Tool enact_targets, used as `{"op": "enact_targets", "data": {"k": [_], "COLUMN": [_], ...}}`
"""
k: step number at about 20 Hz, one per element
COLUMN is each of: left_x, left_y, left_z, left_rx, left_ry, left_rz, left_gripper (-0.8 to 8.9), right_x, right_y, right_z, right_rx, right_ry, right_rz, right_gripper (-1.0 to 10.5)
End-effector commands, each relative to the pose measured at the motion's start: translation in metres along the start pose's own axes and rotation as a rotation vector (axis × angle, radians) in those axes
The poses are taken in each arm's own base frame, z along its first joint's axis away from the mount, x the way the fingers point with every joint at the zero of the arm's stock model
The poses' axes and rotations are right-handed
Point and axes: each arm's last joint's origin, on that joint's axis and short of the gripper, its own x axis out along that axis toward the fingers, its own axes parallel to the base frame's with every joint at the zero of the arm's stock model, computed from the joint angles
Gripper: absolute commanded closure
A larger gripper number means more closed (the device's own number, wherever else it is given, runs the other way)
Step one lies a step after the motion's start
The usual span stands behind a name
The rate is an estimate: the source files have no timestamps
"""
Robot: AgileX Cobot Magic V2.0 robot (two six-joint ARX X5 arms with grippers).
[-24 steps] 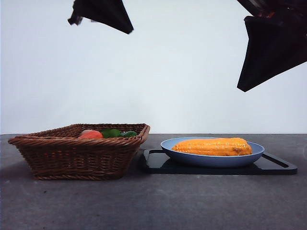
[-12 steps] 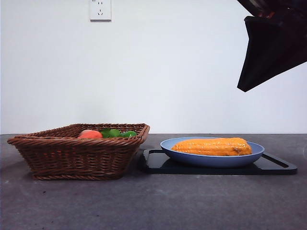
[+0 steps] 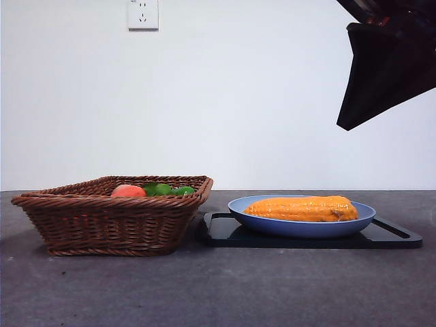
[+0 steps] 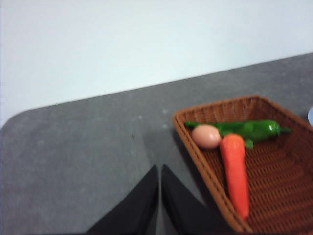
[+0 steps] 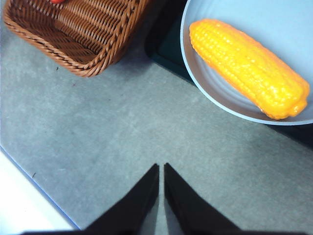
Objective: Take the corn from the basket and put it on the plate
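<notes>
The orange-yellow corn point(image 3: 301, 208) lies lengthwise on the blue plate point(image 3: 357, 221), and nothing touches it. From above, my right gripper point(image 5: 161, 169) is shut and empty, hanging over bare table short of the corn point(image 5: 249, 68) and the plate point(image 5: 279, 19). A big dark arm point(image 3: 388, 68) at the top right of the front view sits high above the plate. The brown wicker basket point(image 3: 109, 221) stands to the left. My left gripper point(image 4: 160, 171) is shut and empty, over the table just outside the basket's rim point(image 4: 220, 105).
The plate rests on a flat black tray point(image 3: 225, 231) just beside the basket, not touching it. Inside the basket lie a round peach-like fruit point(image 4: 206, 136), a green pepper point(image 4: 249, 129) and a carrot point(image 4: 235, 171). A wall socket point(image 3: 142, 13) is behind.
The black arm tip at the top left of the front view has gone out of sight, uncovering the wall socket. Corn, plate, basket and the arm at the top right have not moved.
</notes>
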Motion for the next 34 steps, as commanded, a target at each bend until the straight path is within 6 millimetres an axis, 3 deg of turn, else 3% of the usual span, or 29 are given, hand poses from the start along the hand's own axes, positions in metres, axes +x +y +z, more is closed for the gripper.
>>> {"op": "enact_targets", "data": {"k": [1,7,13,34], "left_x": [-0.003,-0.004,-0.010,-0.010], "left_y": [-0.003,-0.009,-0.012,-0.012], "left_z": [-0.018,-0.053,-0.067,-0.067], "left_rx": [-0.017,-0.077,-0.097,-0.105], "left_ry": [0.003,0.037,0.105,0.101], "left_rz": [0.006,0.009,0.005,0.007], "left_gripper": [8.06,8.06,8.06,8.06], "right_x": [0.000,0.000,0.000,0.000], "right_y": [0.001,0.001,0.001,0.001], "right_z": [0.003,0.003,0.003,0.003], "right_rx": [-0.001,0.000,-0.001,-0.001], "right_ry": [-0.008,-0.008,-0.008,-0.008], "right_rz": [0.003,0.003,0.003,0.003], "right_gripper": [9.4,9.4,9.4,9.4]}}
